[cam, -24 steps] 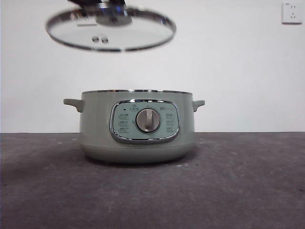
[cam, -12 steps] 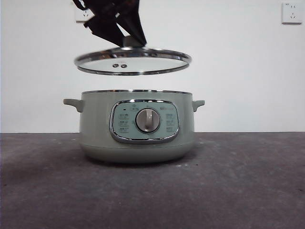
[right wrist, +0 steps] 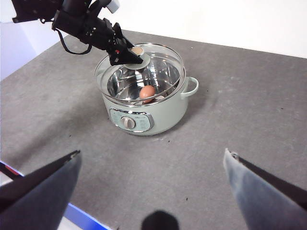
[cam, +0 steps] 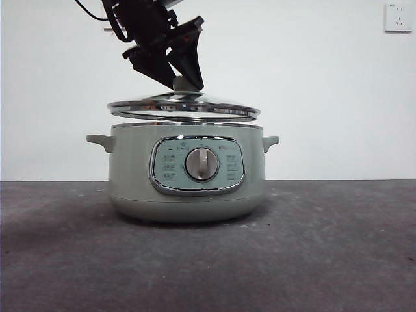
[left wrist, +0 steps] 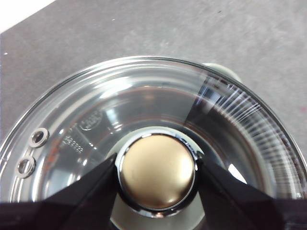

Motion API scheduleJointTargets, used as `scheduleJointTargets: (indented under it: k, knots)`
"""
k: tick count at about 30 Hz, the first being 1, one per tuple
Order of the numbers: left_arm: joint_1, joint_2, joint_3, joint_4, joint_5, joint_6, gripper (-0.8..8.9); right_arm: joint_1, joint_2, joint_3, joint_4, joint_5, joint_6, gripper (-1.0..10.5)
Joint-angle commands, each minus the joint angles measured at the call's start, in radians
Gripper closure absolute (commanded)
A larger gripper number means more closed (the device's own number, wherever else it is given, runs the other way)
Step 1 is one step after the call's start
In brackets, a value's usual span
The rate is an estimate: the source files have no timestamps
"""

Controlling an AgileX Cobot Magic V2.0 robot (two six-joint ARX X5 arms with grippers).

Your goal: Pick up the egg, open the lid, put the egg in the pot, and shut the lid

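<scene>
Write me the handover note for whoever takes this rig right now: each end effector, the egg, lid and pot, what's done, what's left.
Left end effector: shut on the lid's knob, holding the lid just above the pot, roughly centred, not yet seated.
Right end effector: open, empty, raised well back from the pot.
Egg: inside the pot, seen through the glass.
Done: egg picked up, lid opened, egg placed.
Left: lower the lid onto the rim, release the knob, withdraw the left arm.
</scene>
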Motion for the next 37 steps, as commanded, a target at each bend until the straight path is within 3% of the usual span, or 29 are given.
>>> scheduleJointTargets:
  k: [1, 26, 32, 37]
  knots:
    - [0.000, 0.008, 0.008, 0.049, 0.009, 0.014, 8.22, 0.001, -0.006, -0.008, -0.024, 0.001, 0.011, 4.5]
    - [0.006, 0.066, 0.008, -0.014, 0.009, 0.003, 7.99, 0.001, -0.006, -0.008, -0.024, 0.016, 0.010, 4.5]
    - [0.009, 0.066, 0.008, -0.019, 0.010, 0.002, 4.81, 0.001, -0.006, -0.008, -0.024, 0.015, 0.011, 4.5]
    - [0.009, 0.063, 0.008, -0.018, 0.009, 0.002, 4.31, 0.001, -0.006, -0.008, -0.024, 0.016, 0.011, 4.5]
